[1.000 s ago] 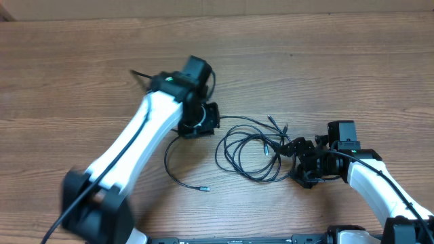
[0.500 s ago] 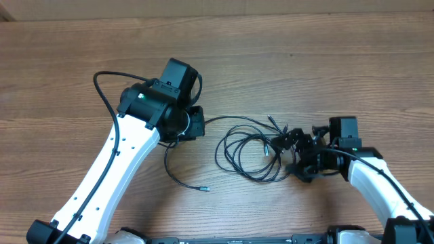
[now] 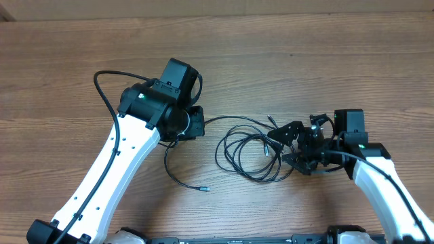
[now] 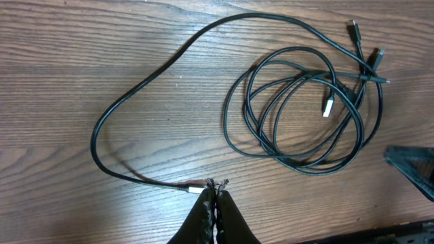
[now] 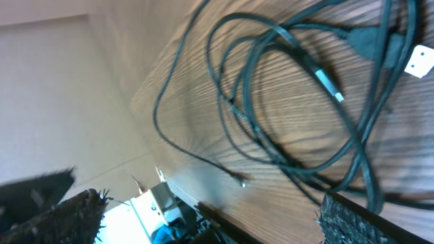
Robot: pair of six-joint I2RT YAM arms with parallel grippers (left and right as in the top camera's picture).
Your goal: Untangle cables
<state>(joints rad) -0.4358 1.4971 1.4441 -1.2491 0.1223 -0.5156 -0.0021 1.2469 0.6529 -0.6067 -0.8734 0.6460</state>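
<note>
Cables, thin, limp and black (image 4: 302, 102), are best taken near plugs; left gripper (image 4: 215, 192) is shut and empty; right gripper (image 3: 287, 145) is spread.

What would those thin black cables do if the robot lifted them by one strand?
Probably floppy: the cables lie in slack, uneven loops flat on the table. They look thin, so they are likely light. The loops overlap, so lifting one strand may drag the others along.
</note>
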